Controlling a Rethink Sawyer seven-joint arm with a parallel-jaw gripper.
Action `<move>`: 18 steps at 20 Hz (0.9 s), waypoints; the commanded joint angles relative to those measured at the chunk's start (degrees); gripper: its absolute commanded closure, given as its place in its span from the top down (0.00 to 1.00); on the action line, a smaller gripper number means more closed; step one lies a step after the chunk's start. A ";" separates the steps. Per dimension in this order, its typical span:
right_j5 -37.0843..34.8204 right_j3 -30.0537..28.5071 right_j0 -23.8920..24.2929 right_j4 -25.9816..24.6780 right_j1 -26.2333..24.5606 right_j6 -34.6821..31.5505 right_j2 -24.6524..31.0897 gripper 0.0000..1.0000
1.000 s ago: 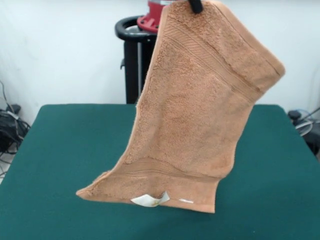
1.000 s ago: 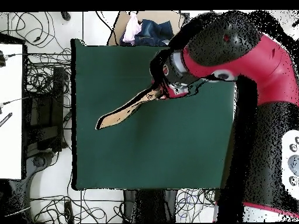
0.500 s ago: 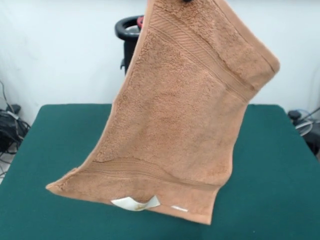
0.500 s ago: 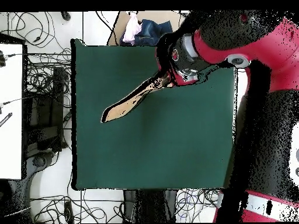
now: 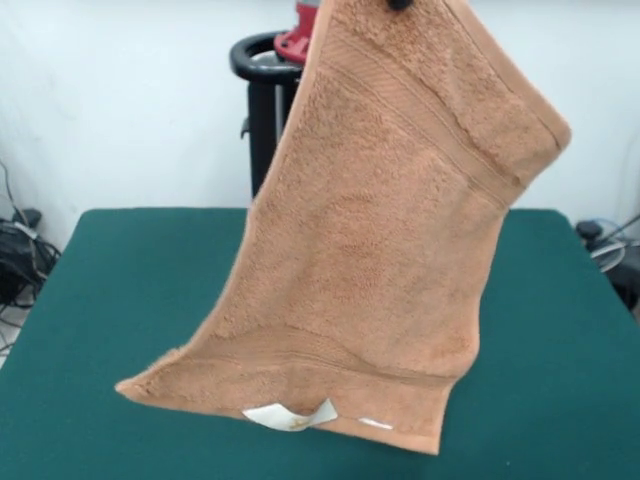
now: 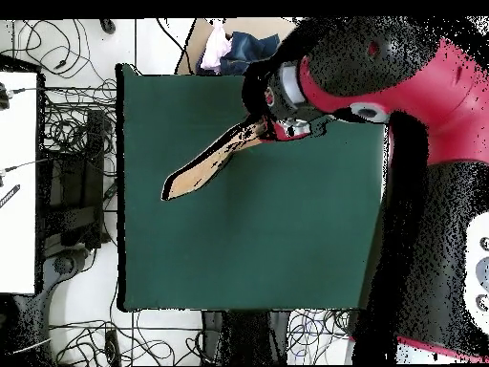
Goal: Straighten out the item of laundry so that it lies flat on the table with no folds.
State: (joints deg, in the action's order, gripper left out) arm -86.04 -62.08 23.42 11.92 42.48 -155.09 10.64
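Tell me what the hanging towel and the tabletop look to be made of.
Towel: looks like orange-tan terry cloth, with a fuzzy looped pile, flat woven bands, and a small white label that may be fabric. Table: dark green matte top, felt-like with no shine, though it could be another soft covering.

Towel point(image 5: 390, 250) hanging above table point(image 5: 120, 300) ctr.

Gripper point(image 5: 398, 4) is cut off by the front view's top edge; only a dark tip is seen, so its grip cannot be told. In the overhead view it is seen at the arm's end. Towel point(image 5: 375, 230) top is cropped. Label point(image 5: 290, 415) print is unreadable.
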 commanded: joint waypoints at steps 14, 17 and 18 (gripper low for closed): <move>34.97 -30.73 -0.02 0.28 5.99 8.78 3.89 0.00; 39.43 -34.76 0.59 -0.18 7.23 9.94 4.90 0.00; 40.40 -36.08 0.96 -0.06 7.64 10.45 5.43 0.00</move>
State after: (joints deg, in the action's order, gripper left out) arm -52.55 -82.89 23.44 11.79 48.11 -155.09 10.79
